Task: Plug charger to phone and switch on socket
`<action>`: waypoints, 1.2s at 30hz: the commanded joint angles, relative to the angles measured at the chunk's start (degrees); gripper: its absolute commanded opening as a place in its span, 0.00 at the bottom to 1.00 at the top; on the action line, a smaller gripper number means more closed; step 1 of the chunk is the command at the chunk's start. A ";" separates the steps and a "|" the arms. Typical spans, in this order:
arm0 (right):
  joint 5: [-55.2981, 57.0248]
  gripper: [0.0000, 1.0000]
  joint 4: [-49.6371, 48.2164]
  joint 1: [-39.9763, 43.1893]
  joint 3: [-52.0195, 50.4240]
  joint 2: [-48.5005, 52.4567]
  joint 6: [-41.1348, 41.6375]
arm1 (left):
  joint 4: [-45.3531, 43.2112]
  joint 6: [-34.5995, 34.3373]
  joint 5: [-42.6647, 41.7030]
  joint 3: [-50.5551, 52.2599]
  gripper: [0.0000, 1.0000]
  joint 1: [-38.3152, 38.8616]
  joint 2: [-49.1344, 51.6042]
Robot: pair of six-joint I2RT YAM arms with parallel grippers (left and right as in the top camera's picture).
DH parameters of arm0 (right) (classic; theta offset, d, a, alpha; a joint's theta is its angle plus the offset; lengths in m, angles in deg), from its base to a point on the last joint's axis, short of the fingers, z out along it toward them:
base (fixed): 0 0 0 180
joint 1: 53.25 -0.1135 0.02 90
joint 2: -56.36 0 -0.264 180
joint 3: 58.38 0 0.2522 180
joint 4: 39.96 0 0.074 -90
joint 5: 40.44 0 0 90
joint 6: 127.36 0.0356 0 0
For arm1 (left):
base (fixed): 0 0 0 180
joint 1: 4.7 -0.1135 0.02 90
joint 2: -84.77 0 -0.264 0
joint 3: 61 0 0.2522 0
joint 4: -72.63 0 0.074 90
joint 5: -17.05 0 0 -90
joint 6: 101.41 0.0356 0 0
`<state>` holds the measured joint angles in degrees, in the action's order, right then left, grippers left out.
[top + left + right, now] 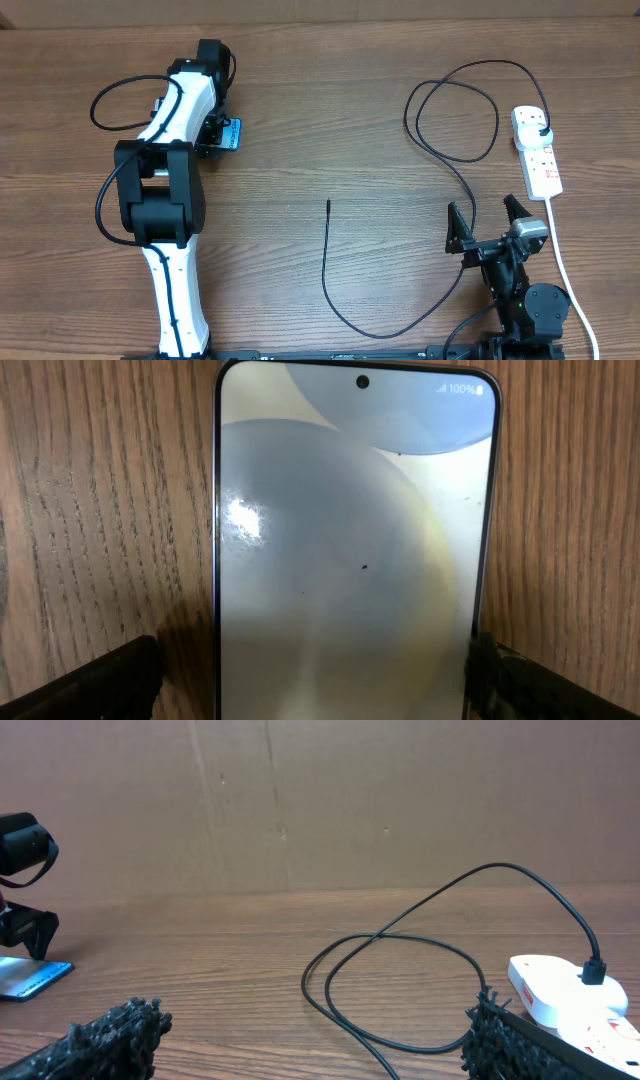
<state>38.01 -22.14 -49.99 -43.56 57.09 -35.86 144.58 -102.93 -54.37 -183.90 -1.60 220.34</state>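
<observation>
The phone lies flat at the far left of the table, its screen lit pale blue; it fills the left wrist view and shows small in the right wrist view. My left gripper is open and low over it, one finger on each side; the left finger stands clear of the phone's edge. The charger cable's tip lies loose mid-table. The cable loops right to its black plug, which sits in the white socket strip. My right gripper is open and empty.
The strip's white cord runs down the right side past the right arm's base. The cable's slack curves along the front of the table. A brown cardboard wall stands behind the table.
</observation>
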 commanded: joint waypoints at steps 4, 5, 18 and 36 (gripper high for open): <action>0.57 1.00 -0.28 -0.31 -0.59 -0.57 0.02 | 0.39 -0.39 -1.51 -0.42 1.00 -0.57 2.75; 0.59 1.00 -0.28 -0.31 -0.59 -0.57 0.02 | 0.63 -0.39 -1.51 -0.42 1.00 -0.57 2.75; 0.59 1.00 -0.28 -0.31 -0.59 -0.57 0.02 | 7.30 -0.42 -1.73 -0.42 1.00 -0.57 2.75; 0.59 1.00 -0.26 -0.31 -0.59 -0.57 0.00 | 9.22 -4.09 -6.25 -0.42 1.00 -0.44 2.75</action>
<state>37.99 -22.14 -49.96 -43.56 57.09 -35.88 154.29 -105.18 -56.20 -184.64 -1.76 220.69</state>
